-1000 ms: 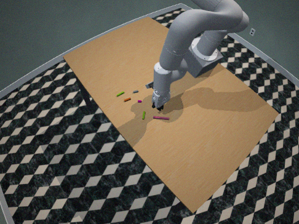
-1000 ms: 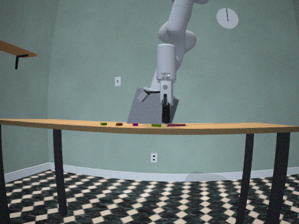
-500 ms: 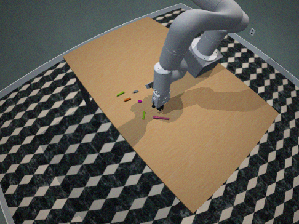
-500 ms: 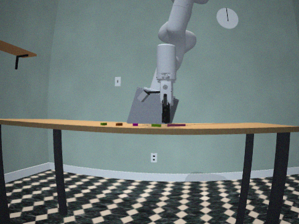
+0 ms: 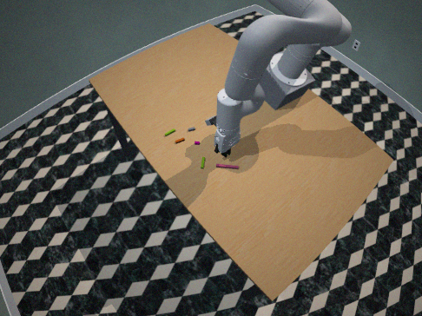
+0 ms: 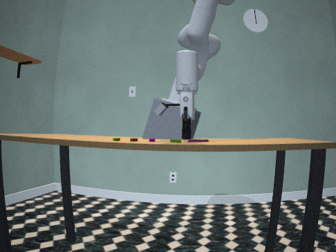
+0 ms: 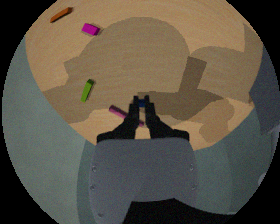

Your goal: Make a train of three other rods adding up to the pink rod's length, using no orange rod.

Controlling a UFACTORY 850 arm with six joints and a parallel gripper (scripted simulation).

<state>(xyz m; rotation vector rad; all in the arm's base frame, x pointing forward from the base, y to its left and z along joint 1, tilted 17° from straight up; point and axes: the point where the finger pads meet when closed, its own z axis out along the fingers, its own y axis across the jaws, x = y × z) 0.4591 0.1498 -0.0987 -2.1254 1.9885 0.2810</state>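
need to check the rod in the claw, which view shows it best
The wrist view: a small blue rod peeks between the tips of the claw. The top view shows only the dark claw tips; the exterior view shows the claw low over the table, with no rod distinguishable.

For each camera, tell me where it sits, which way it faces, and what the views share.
Top: high above, angled down at the wooden table; grey arm shows.
Exterior: low at table height, facing the wall; arm and black pincer show.
Wrist: on the arm, looking down past the pincer, shut on a small blue rod.
All share the long pink rod.
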